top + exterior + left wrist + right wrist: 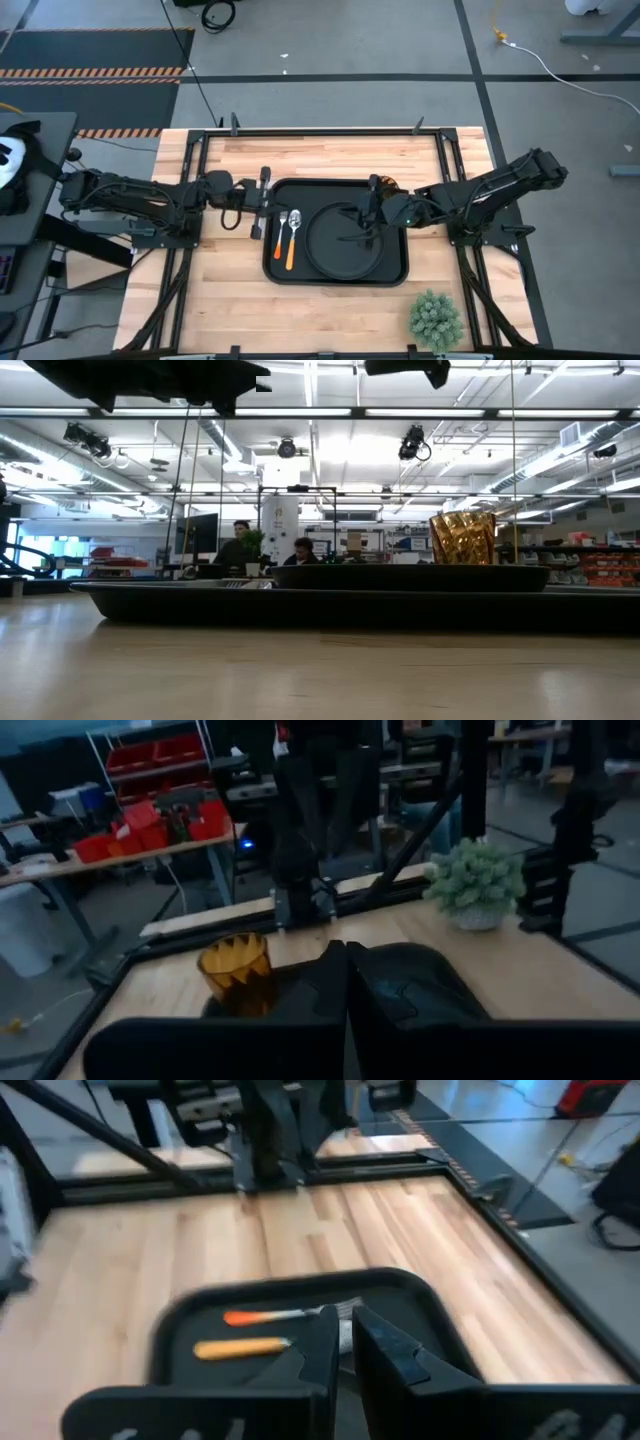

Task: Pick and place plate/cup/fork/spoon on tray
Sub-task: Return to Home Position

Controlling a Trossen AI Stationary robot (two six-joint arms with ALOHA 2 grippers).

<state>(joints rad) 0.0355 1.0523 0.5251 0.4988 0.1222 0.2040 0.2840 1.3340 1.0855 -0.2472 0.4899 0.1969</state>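
- While the left end effector (pixel 262 205) waits just beside the tray (pixel 300 279), its fingers are pressed together and empty.
- The fork and spoon (pixel 291 252) lie side by side on the tray; I can't tell which is which.
- The plate (pixel 335 255) lies flat on the tray.
- The right end effector (pixel 368 216) hangs over the plate, narrow and empty. It should go straight up, I think.
- The cup (pixel 389 186) is half hidden at the tray's far corner; on or beside it, I can't tell.

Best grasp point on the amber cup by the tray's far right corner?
Probably the cup by its rim or upper wall, coming straight down: it stands upright with the mouth open. The right gripper hangs nearest, above the plate.
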